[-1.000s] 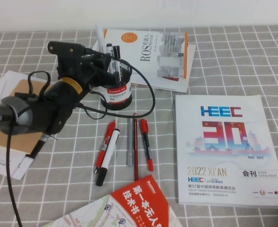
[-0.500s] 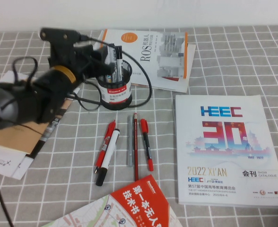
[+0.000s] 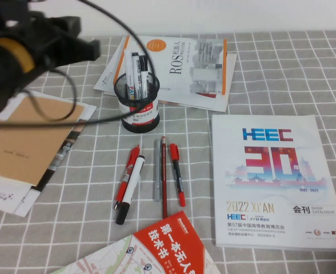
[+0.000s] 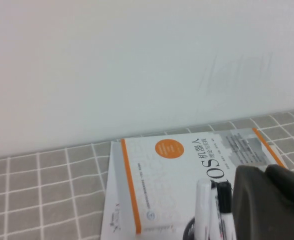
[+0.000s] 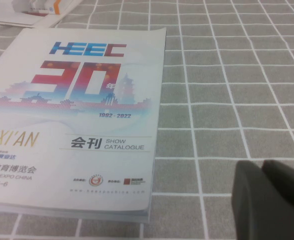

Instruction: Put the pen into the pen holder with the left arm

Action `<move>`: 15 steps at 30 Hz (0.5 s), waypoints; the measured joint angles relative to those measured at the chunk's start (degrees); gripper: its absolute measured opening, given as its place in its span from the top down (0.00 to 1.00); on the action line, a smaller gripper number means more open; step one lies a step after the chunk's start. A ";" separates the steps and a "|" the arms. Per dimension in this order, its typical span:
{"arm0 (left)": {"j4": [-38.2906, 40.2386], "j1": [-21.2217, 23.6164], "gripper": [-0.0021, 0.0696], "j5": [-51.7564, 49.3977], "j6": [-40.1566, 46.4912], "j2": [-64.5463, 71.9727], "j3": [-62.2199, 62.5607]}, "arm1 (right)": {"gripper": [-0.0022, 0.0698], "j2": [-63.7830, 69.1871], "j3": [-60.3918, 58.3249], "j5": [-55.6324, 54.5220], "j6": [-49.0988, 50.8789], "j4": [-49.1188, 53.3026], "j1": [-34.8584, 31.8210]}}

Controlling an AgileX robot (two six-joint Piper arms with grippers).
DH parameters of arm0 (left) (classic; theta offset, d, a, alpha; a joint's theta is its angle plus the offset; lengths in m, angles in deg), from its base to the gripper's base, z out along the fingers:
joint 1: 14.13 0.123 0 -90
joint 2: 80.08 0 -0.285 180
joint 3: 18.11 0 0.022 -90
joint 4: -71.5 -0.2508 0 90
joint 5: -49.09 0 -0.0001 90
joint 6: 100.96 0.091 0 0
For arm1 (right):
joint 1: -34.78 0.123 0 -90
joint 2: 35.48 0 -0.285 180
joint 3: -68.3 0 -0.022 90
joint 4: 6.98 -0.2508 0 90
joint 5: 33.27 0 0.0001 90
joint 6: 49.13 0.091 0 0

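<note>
The black wire-mesh pen holder [image 3: 138,105] with a red label band stands at the back middle of the checked cloth. The all-white pen [image 3: 130,77] stands upright in it beside two black-capped pens [image 3: 143,71]. In the left wrist view the white pen's tip [image 4: 203,200] shows next to a black cap. My left gripper [image 3: 83,48] hangs raised to the left of the holder, apart from it, shut and empty; it also shows in the left wrist view [image 4: 264,172]. My right gripper [image 5: 261,167] is shut and empty, low over the cloth beside the catalogue.
Two red pens [image 3: 177,174], a white pen with black ends [image 3: 129,188], a grey pen and a red pencil lie in front of the holder. An HEEC catalogue [image 3: 274,180] lies right, a ROS book [image 3: 182,71] behind, brown paper [image 3: 25,142] left, a red booklet [image 3: 168,245] in front.
My left arm has risen and drawn back to the left, away from the holder. The white pen now stands free in the holder, with the gripper off it.
</note>
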 joint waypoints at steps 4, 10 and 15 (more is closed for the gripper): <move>0.00 0.00 0.97 -2.47 -0.24 -9.17 -6.22 | 0.99 0.00 0.00 0.00 0.00 0.00 0.00; 0.00 0.00 0.97 -6.43 -1.72 -23.89 -17.27 | 0.99 0.00 0.00 0.00 0.00 0.00 0.00; 0.00 0.00 0.97 -11.30 -2.56 -36.87 -25.79 | 0.99 0.00 0.00 0.00 0.00 0.00 0.00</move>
